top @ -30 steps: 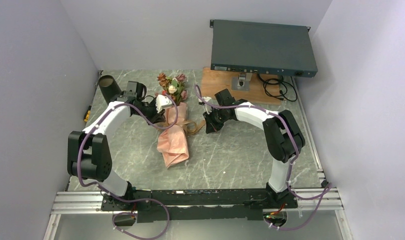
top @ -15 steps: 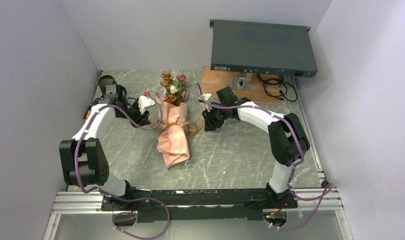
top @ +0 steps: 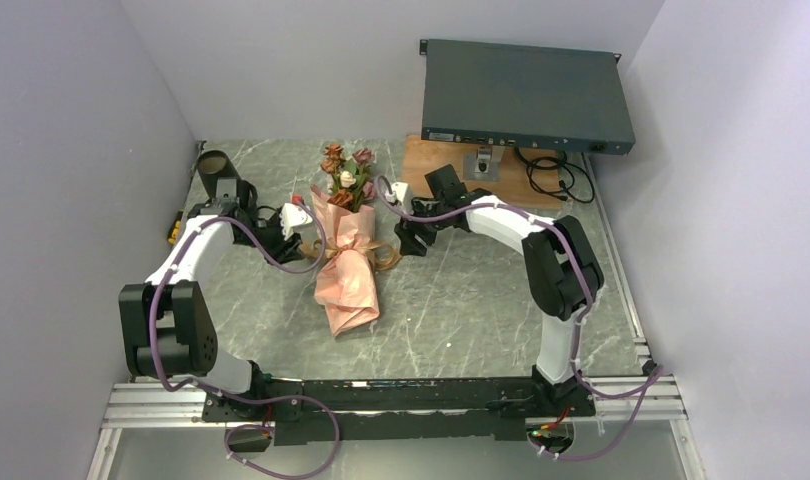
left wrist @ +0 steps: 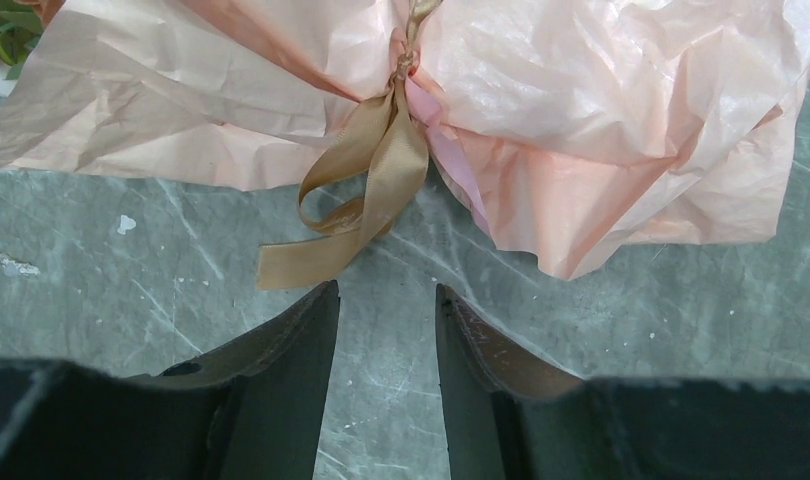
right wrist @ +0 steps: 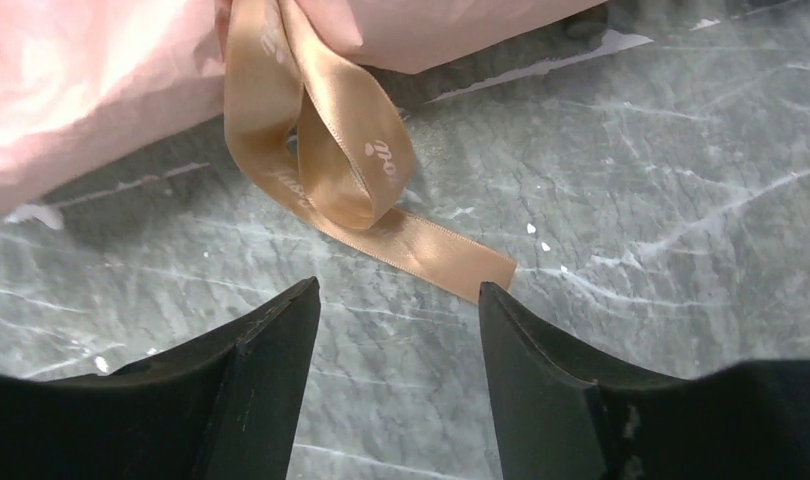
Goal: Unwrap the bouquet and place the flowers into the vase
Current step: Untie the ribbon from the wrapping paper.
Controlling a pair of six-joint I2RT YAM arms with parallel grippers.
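Grey marbled table [top: 461, 300], centre frame; lilac walls [top: 71, 120] around. Bouquet [top: 349, 270] wrapped, mid-table. Left gripper [left wrist: 386, 290], right gripper [right wrist: 399, 287]: fingers parted, empty.

Small white script is printed on the tan ribbon [right wrist: 376, 150], on its loop toward eleven o'clock in the right wrist view; the words cannot be read.

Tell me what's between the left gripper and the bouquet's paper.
In the left wrist view: the tan ribbon, looped on bare tabletop, between the left gripper and paper.
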